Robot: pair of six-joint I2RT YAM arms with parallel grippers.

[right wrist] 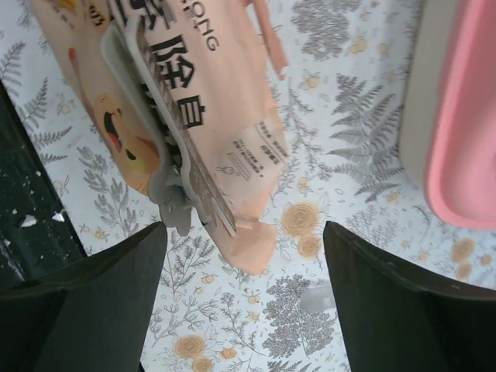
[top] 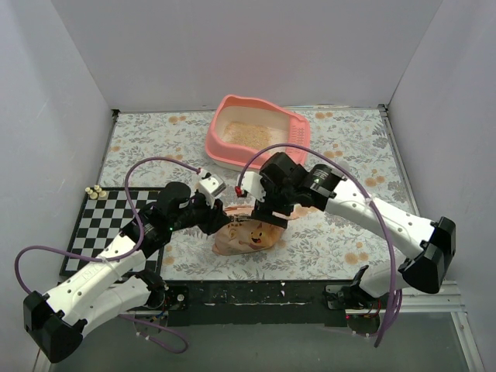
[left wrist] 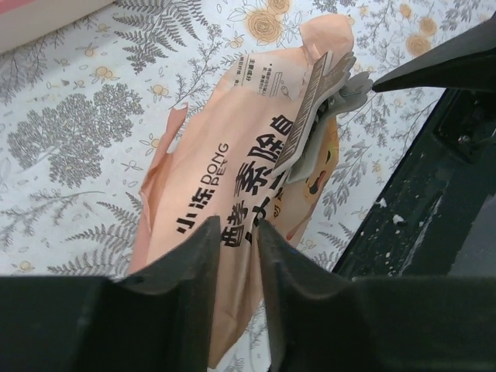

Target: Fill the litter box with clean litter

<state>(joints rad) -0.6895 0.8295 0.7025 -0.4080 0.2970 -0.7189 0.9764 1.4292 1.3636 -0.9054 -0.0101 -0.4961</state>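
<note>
The pink litter box (top: 211,141) stands at the back centre, with tan clean litter (top: 252,133) spread over its base. Its pink rim shows at the right edge of the right wrist view (right wrist: 465,116). An orange-tan printed bag (top: 252,236) stands upright near the front edge. It carries a grey clip with a barcode label (left wrist: 310,132). My left gripper (top: 221,219) is shut on the bag's edge (left wrist: 232,155), the jaws nearly together (left wrist: 239,229). My right gripper (top: 267,213) is open beside the bag's clipped top (right wrist: 217,101), its fingers wide apart (right wrist: 244,229).
A black-and-white chessboard mat (top: 108,225) lies at the left, with small cream pieces (top: 94,191) at its far corner. White walls enclose three sides. The black front strip of the table (top: 256,291) runs close to the bag.
</note>
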